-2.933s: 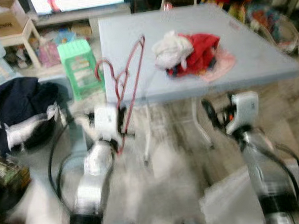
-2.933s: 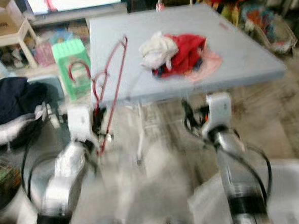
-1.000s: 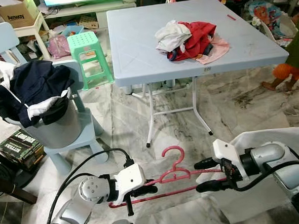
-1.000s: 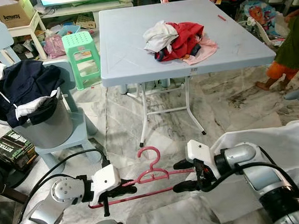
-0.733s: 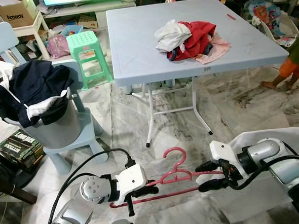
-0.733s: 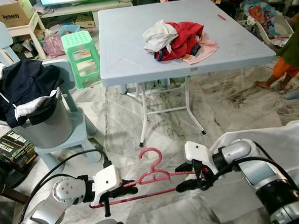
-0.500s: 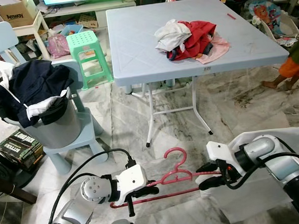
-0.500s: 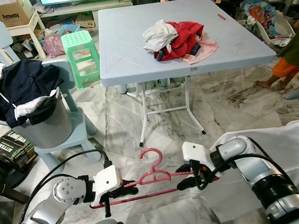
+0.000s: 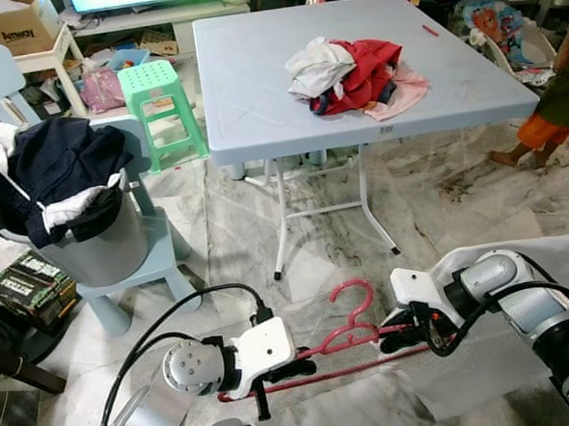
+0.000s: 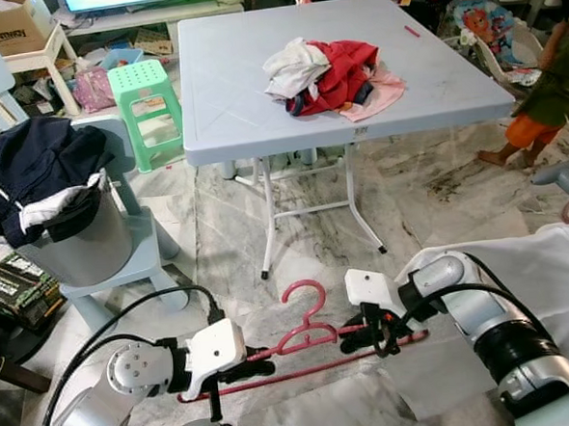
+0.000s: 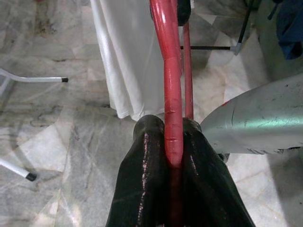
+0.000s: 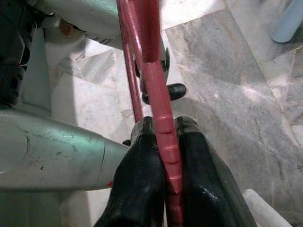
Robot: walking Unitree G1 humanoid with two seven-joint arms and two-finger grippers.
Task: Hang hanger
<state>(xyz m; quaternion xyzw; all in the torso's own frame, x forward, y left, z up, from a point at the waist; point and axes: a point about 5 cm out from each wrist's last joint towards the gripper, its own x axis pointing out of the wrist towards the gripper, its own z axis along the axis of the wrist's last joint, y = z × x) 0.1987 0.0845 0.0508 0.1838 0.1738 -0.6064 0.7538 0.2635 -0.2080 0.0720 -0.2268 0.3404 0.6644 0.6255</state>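
A pink-red hanger (image 9: 342, 337) lies level, low above the marble floor, its hook (image 9: 355, 296) pointing towards the table. My left gripper (image 9: 296, 369) is shut on the hanger's left end; the left wrist view shows both black fingers (image 11: 147, 161) pressed on the red bar (image 11: 172, 94). My right gripper (image 9: 405, 330) is shut on the right end, and its fingers (image 12: 137, 161) clamp the bar (image 12: 156, 85) in the right wrist view. A white garment (image 10: 519, 257) hangs beside my right arm.
A light blue folding table (image 9: 258, 89) ahead carries a pile of clothes (image 9: 348, 74). To the left are a green stool (image 9: 157, 95) and a grey bucket of dark clothes (image 9: 66, 188) on a small chair. A person (image 9: 558, 100) stands at the right edge.
The hanger came down from upright in the left gripper to level. My right gripper, open around its right end a second ago, has shut on it. The camera shifted slightly.
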